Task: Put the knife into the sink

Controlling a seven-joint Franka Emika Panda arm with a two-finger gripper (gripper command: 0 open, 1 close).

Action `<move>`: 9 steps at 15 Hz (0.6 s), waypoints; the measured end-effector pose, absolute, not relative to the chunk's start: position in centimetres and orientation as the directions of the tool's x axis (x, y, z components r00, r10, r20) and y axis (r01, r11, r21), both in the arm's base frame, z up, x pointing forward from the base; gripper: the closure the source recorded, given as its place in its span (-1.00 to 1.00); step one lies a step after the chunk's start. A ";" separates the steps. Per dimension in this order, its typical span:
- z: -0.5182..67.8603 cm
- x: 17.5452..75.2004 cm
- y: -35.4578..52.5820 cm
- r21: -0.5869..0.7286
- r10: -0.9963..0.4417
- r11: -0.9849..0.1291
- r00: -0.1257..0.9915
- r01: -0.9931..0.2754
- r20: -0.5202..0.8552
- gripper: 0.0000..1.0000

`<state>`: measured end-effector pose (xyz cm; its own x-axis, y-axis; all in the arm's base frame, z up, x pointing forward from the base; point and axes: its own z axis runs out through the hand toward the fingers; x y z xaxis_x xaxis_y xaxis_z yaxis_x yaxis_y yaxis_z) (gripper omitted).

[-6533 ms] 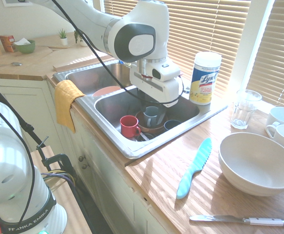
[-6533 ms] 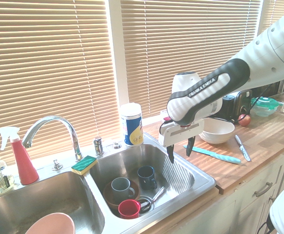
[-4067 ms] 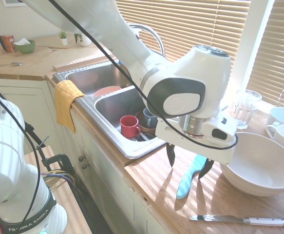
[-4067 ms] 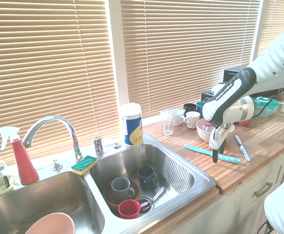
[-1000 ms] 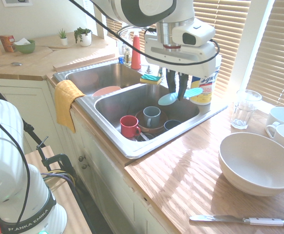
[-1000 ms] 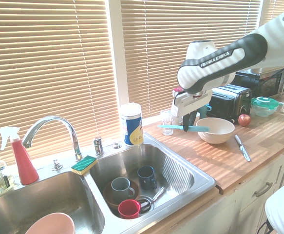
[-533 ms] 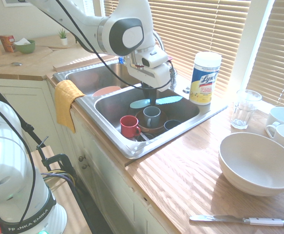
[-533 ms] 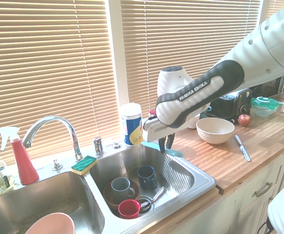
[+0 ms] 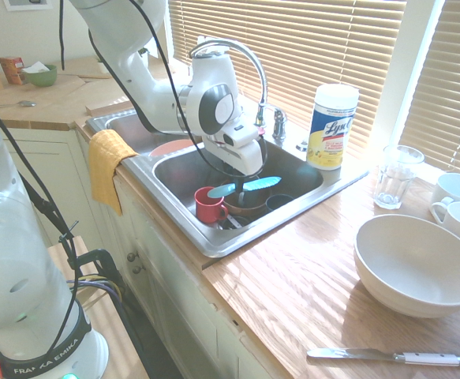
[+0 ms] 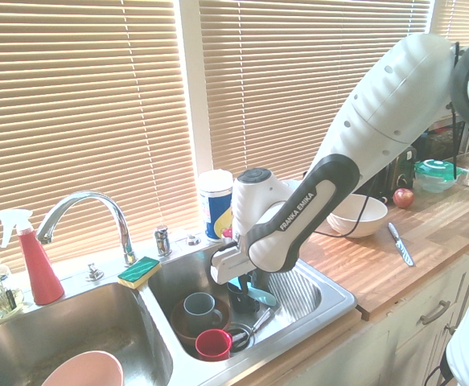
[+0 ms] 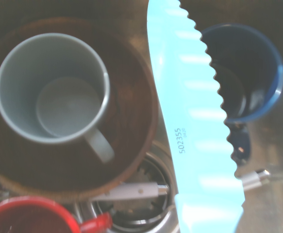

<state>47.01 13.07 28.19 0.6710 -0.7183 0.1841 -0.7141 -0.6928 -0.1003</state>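
Crowding the sink [image 9: 176,180] are a red mug [image 9: 210,205], a dark blue mug [image 11: 243,73] and a brown bowl [image 11: 131,116] with a grey mug [image 11: 53,90] in it. The turquoise knife [image 9: 245,187] lies crosswise between the nearly closed jaws [image 9: 241,188], gripped above these dishes, within the basin.

First exterior view: oblique and downward from the counter's [image 9: 269,316] open side, with the large bowl [image 9: 415,264] nearest and the green bowl [image 9: 40,76] in the far corner; window blinds [image 9: 293,63] lie behind. Second exterior view: downward from the sink's [image 10: 186,366] other end, across both basins toward the toaster end, the spray bottle [image 10: 39,269] at its left edge. Both share the basins, faucet [image 10: 89,197] and wipes canister [image 10: 217,207]. Wrist view: close, steeply down into the basin of mugs, which both exterior views include
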 end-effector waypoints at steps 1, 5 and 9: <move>27.3 47.8 13.1 -0.094 -0.716 -0.694 0.674 -0.713 0.181 1.00; 22.9 50.0 13.1 -0.069 -0.716 -0.694 0.679 -0.716 0.160 1.00; 19.6 50.0 13.7 -0.039 -0.717 -0.693 0.683 -0.720 0.138 1.00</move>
<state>50.03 13.74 19.57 0.6828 -0.7174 0.1384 -0.7200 -0.6928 -0.0391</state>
